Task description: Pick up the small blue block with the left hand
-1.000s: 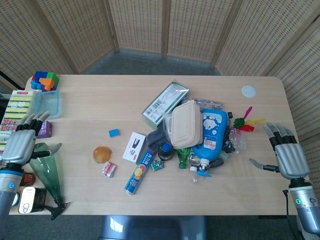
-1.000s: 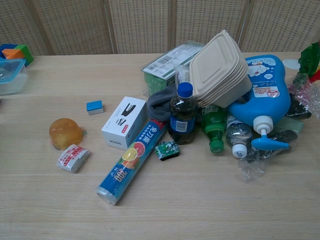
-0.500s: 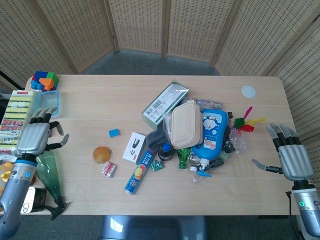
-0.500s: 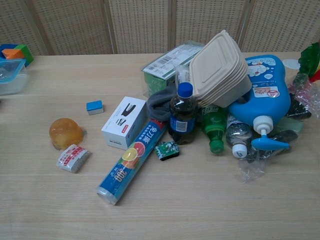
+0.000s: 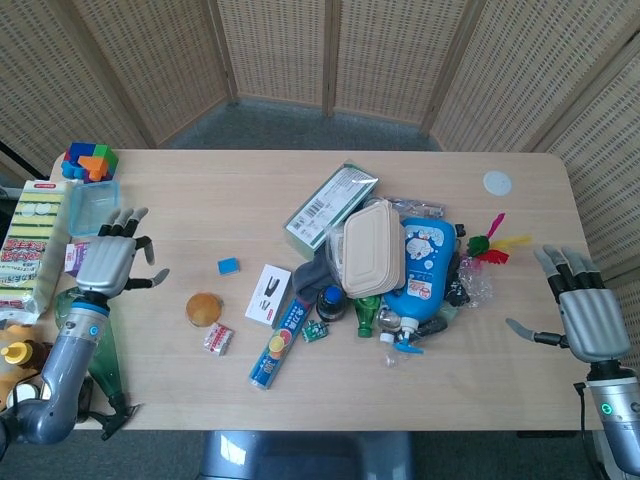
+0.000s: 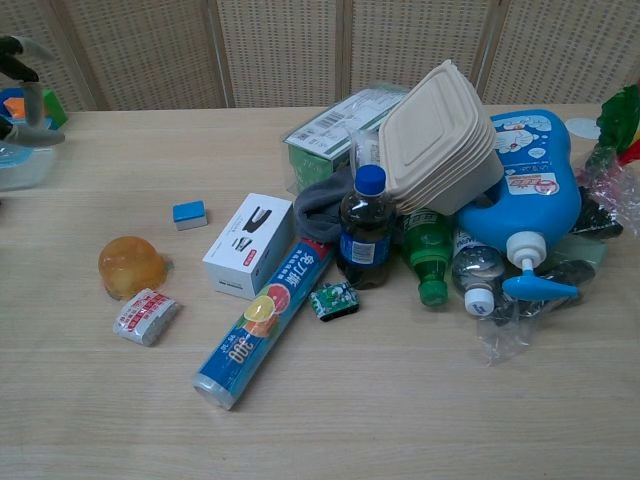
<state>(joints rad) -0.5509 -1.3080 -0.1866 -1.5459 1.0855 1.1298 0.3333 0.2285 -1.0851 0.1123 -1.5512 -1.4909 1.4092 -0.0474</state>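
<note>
A: Blue block (image 6: 189, 213) flat on table (image 6: 420, 420), left of white box (image 6: 248, 244). Apart, not touching.

B: Left edge?

A: Fingertips (image 6: 22, 50) just in frame, top left, above clear tub (image 6: 20, 160).

B: Foreground?

A: Amber dome (image 6: 130, 266), wrapped packet (image 6: 145, 315) beside it, blue roll (image 6: 262, 323) lying diagonally.
</note>
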